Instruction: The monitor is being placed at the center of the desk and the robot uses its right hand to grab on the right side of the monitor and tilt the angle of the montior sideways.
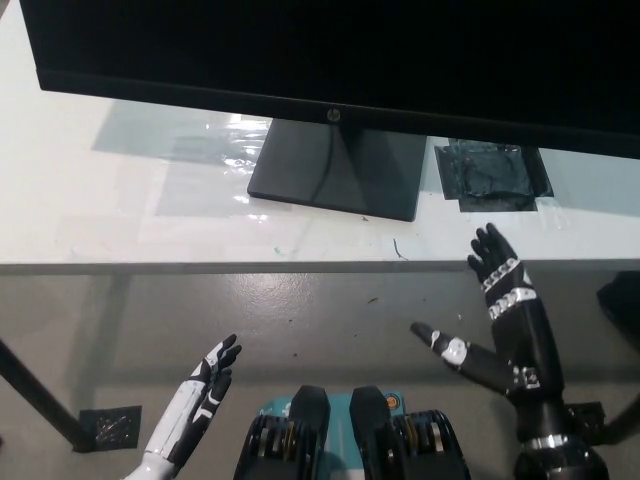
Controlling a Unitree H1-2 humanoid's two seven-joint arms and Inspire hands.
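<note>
I see a wide black flat-screen monitor (330,50) filling the top of the head view, its dark screen tilted toward the camera and a small silver logo at the middle of its lower bezel. It stands on a flat black rectangular base (340,170) resting on the white desk (100,215), and a thin dark cable runs down across that base. The monitor lies ahead of and above my black right hand (495,310), well apart from it, with the base up and to the hand's left.

My right hand is raised at the lower right of the view, its fingers spread apart and pointing up toward the desk's near edge, its thumb stretched out to its left. It holds nothing and touches nothing. The fingertips (487,240) overlap the white desk's front edge in the picture, though I cannot tell whether they are over the desk or short of it.

Just ahead of the right hand, beside the base on its right, a square patch of crinkled black plastic film (492,175) lies flat on the desk. To the base's left, a sheet of clear shiny film (205,150) is stuck to the desktop.

My white left hand (213,372) rests low at the lower left, far to the left of the right hand, over the grey concrete floor (300,310), fingers loosely extended and empty.
</note>
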